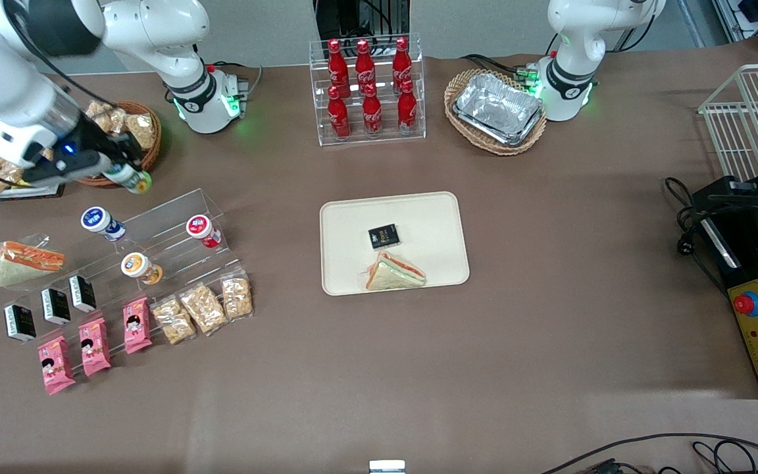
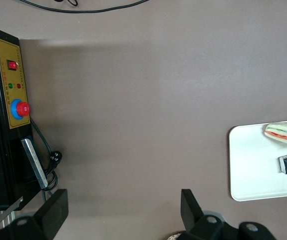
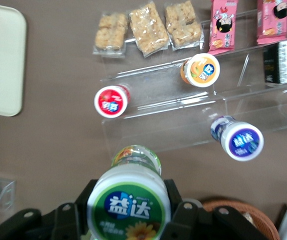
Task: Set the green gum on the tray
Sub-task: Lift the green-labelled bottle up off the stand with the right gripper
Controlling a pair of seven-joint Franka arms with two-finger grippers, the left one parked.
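Note:
My right gripper (image 1: 122, 172) is shut on the green gum (image 1: 133, 179), a small bottle with a white-and-green lid and green-yellow label. It holds it in the air above the top step of a clear acrylic stand (image 1: 155, 227), at the working arm's end of the table. In the right wrist view the green gum (image 3: 129, 206) sits between the black fingers (image 3: 176, 205), lid toward the camera. The cream-beige tray (image 1: 431, 217) lies mid-table with a sandwich (image 1: 393, 273) and a small black packet (image 1: 383, 236) on it; its corner shows in the right wrist view (image 3: 3, 70).
On the stand are blue-lidded (image 1: 101, 221), red-lidded (image 1: 202, 230) and orange-lidded (image 1: 139, 267) bottles, black packets, pink packets and snack bags. A wicker basket (image 1: 135, 141) of snacks is beside the gripper. A cola rack (image 1: 367, 89) and foil trays (image 1: 497, 108) stand at the back.

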